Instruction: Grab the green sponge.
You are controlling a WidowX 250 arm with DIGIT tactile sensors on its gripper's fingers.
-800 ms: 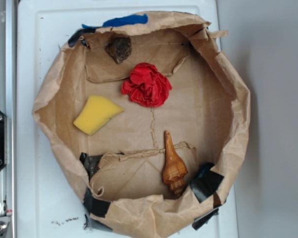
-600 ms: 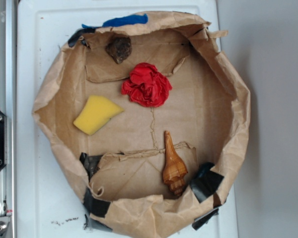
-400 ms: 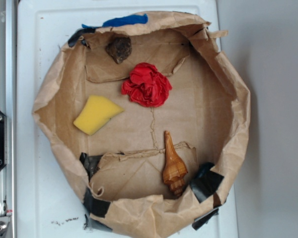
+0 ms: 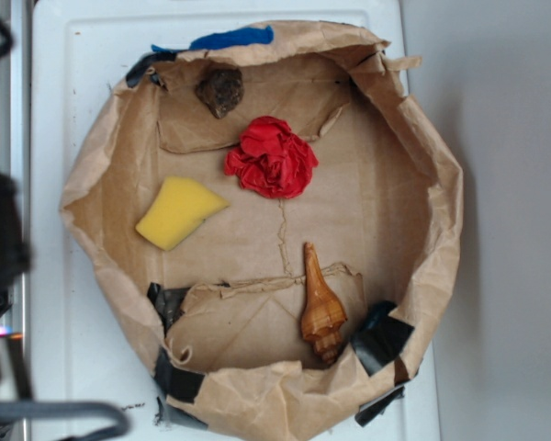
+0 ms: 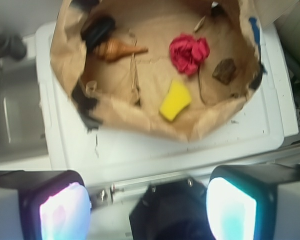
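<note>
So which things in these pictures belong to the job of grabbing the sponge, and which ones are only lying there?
Belongs to the job:
- green sponge, yellow in colour, lying flat in the paper bag
- tool, open, outside the bag

Only lying there:
- red cloth ball
- spiral seashell
- dark rock

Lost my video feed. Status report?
End effector open, outside the brown paper bag basin. Yellow wedge-shaped foam sponge lying flat inside, untouched. Nothing blocking it.
</note>
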